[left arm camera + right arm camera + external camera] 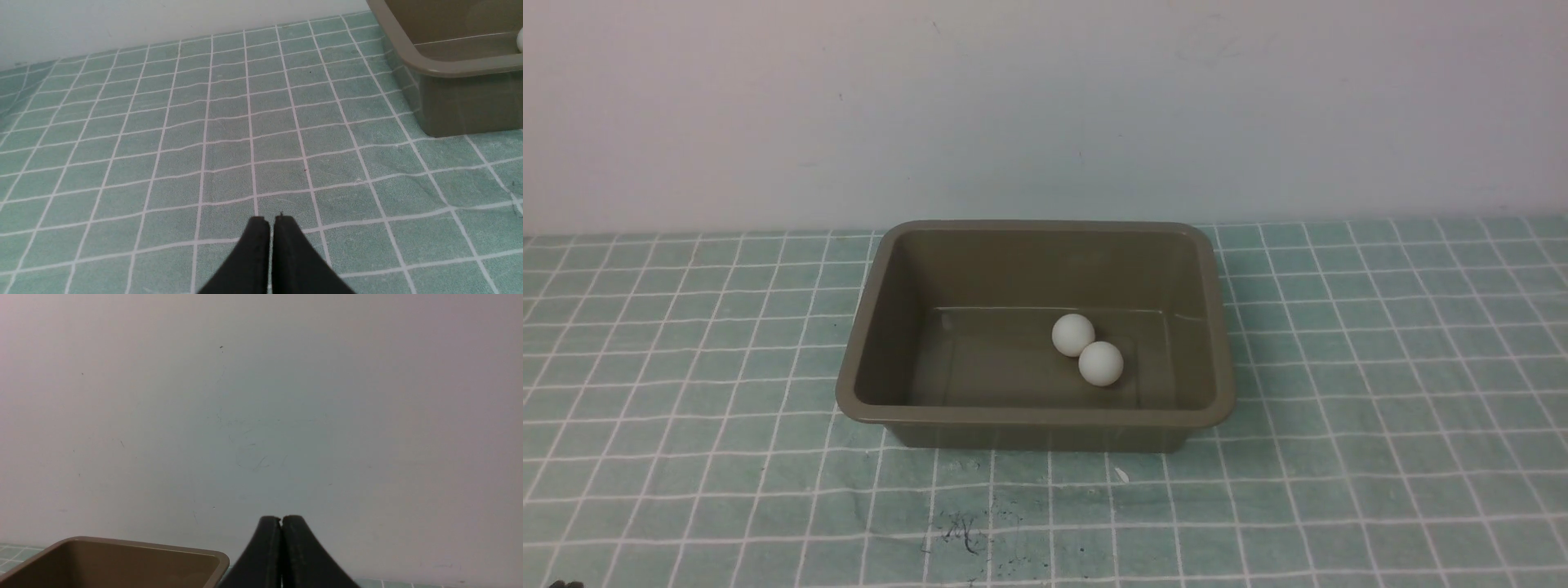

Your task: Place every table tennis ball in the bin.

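Inside the bin, I see both balls touching on the floor. Left gripper and right gripper are pressed together, empty. I judge the task complete; I would keep both arms clear of the rim.

Bin on apparently cloth-covered table.
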Available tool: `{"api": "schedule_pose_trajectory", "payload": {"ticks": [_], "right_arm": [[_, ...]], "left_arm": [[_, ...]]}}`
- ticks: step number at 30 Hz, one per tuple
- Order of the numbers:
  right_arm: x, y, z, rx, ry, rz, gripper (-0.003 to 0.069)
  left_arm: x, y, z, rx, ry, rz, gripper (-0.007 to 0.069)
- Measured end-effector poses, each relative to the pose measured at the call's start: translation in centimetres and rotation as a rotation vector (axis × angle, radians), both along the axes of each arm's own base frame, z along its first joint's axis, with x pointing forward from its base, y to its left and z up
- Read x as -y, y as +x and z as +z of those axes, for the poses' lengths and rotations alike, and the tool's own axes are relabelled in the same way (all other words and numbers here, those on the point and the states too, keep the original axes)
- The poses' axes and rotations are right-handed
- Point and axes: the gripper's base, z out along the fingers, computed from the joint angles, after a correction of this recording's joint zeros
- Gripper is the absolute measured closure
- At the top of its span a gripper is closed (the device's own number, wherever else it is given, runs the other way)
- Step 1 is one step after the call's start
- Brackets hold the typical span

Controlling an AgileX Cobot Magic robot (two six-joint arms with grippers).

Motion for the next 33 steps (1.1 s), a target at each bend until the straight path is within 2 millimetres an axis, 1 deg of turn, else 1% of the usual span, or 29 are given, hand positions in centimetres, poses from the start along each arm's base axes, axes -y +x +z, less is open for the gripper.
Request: {"api": "schedule_pose_trajectory", "payload": {"ticks": [23,30,33], "right_arm": [[-0.16,-0.02,-0.06,-0.008,0.009,0.02,0.0672],[-0.82,-0.15,-0.19,-0.005,-0.08,0.08,0.0672],[-0.96,0.07,-0.88,-0.04,-0.091,0.088,0.0672]], "left_arm": [[-0.01,-0.01,0.01,-0.001,0.001,0.001,0.0629],[-0.01,-0.01,0.0,-0.002,0.002,0.001,0.0629],[-0.01,-0.01,0.0,-0.002,0.002,0.001,0.0629]]}}
